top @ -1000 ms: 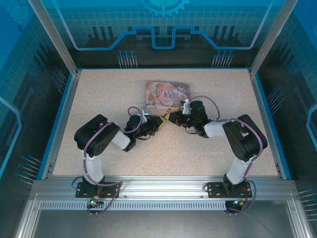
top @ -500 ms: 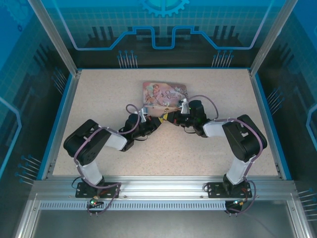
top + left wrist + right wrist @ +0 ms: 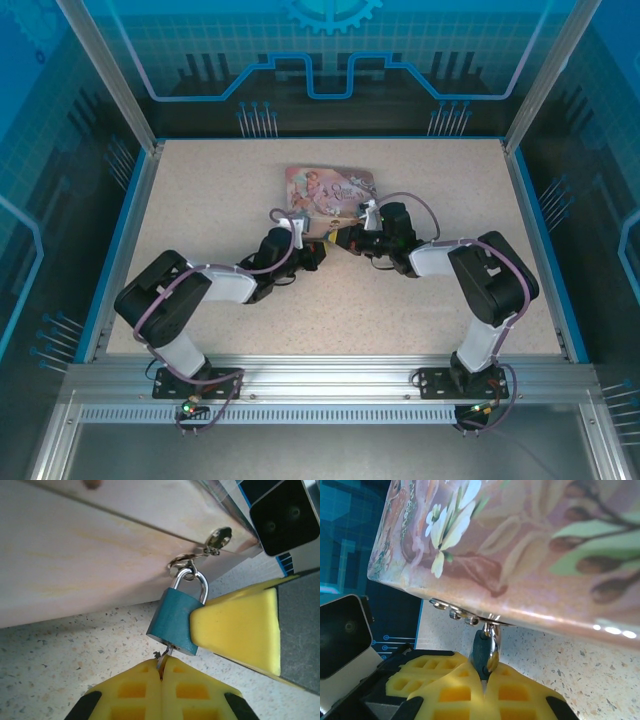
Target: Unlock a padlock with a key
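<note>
L fingers [image 3: 134, 690] clenched on key [image 3: 163, 656], just below padlock [image 3: 175, 621]; R fingers [image 3: 447, 687] pinch padlock body.

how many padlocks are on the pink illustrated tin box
1. The blue metal-shackled padlock hangs from the clasp of the pink illustrated tin box, on its side nearest the arms, pinched by the right gripper. The box's far sides are hidden.
</note>
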Robot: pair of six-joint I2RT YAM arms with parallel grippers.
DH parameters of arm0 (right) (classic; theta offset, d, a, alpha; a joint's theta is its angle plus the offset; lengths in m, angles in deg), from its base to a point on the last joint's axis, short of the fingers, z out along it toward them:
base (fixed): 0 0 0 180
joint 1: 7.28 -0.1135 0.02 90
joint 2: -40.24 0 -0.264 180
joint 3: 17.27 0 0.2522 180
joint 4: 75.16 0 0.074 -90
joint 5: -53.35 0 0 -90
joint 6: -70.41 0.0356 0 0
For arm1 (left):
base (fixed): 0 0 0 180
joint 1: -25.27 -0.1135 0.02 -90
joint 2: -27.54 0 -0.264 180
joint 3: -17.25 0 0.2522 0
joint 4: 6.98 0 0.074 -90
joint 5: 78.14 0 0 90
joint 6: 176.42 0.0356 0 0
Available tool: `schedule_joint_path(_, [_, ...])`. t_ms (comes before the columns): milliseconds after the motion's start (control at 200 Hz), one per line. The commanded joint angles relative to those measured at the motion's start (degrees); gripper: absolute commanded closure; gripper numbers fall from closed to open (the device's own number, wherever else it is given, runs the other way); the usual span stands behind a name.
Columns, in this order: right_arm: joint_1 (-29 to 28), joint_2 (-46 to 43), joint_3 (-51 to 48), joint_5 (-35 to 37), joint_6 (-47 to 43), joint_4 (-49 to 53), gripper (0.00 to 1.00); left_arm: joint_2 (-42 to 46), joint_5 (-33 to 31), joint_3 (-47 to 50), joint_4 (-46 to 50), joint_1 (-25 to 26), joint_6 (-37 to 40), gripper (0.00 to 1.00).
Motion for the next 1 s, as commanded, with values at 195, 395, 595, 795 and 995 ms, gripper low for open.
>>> schedule_joint_path(195, [-1.99, -0.34, 1.89, -1.06, -1.1, -1.75, 1.0, 2.38, -2.06, -3.75, 3.73, 5.6, 20.37, 1.0])
schedule_joint_path(395, [-2.12, -0.54, 1.89, -0.5, -0.5, -1.36, 1.0, 2.13, -9.38, -6.02, 7.49, 8.89, 29.28, 1.0])
schedule_joint_path(595, [-2.1, -0.06, 1.53, -0.38, 0.92, -3.36, 1.0, 1.09, -14.31, -6.93, 7.64, 11.05, 34.01, 1.0])
schedule_joint_path(795, [-2.15, 0.13, 1.52, -0.42, 1.37, -3.41, 1.0, -0.83, -21.15, -9.01, 8.99, 14.88, 41.44, 1.0])
schedule_joint_path(995, [-2.17, 0.21, 1.98, -0.51, 1.4, -2.78, 1.0, -3.21, -26.56, -10.25, 7.87, 17.48, 47.41, 1.0])
